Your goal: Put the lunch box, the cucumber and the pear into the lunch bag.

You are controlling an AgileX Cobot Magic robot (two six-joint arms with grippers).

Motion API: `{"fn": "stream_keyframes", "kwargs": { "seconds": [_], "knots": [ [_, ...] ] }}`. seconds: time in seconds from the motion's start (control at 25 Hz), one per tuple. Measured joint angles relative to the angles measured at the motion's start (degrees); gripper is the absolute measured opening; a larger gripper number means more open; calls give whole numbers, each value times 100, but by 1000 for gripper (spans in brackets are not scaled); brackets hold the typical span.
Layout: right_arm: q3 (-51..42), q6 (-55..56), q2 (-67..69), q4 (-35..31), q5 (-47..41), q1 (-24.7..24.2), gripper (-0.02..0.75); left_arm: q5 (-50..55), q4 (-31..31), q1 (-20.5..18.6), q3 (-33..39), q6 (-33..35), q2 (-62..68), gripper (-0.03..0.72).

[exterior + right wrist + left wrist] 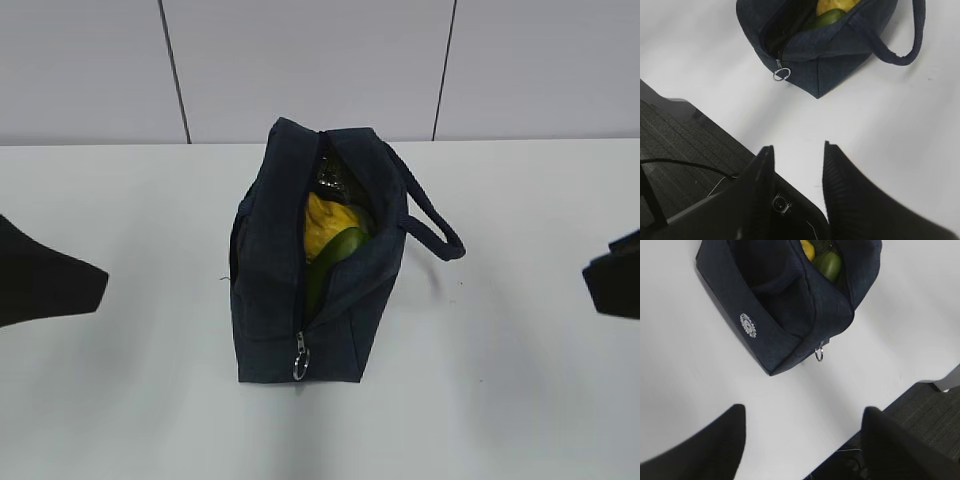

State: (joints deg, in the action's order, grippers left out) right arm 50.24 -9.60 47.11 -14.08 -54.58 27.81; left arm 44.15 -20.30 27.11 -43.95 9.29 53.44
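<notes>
Presently, the lunch bag (300,290) is seen standing upright at the centre of the white table (500,400), its top zipper drawn open along the whole length. The pear (325,228) is lodged inside the opening, and the cucumber (335,255) is laid just beside it toward 6 o'clock, touching it. A shiny clear surface is glimpsed deeper in the bag at 12 o'clock; it cannot be confirmed as the lunch box. The silver ring pull (301,365) is hung at the near end of the bag. One loop handle (430,225) is draped toward 3 o'clock. The left hand (805,440) is held released and empty, well apart from the bag. The right hand (797,165) is likewise parted, grasping nothing.
</notes>
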Motion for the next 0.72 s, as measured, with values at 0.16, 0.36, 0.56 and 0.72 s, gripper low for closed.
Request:
{"fn": "stream_keyframes", "kwargs": {
  "seconds": [0.16, 0.36, 0.56, 0.72],
  "knots": [
    [-519, -182, -179, -83, 228, 0, 266, -705, -286, 0, 309, 699, 0, 414],
    [-767, -205, 60, -365, 329, 0, 266, -1541, -872, 62, 370, 1691, 83, 368],
    [-776, -301, 668, -428, 659, 0, 266, -1841, -1378, 337, 370, 1980, 706, 361],
    [-827, -1046, 1243, -476, 1017, 0, 262, -2414, -1465, 697, 370, 2030, 1265, 359]
  ]
}}
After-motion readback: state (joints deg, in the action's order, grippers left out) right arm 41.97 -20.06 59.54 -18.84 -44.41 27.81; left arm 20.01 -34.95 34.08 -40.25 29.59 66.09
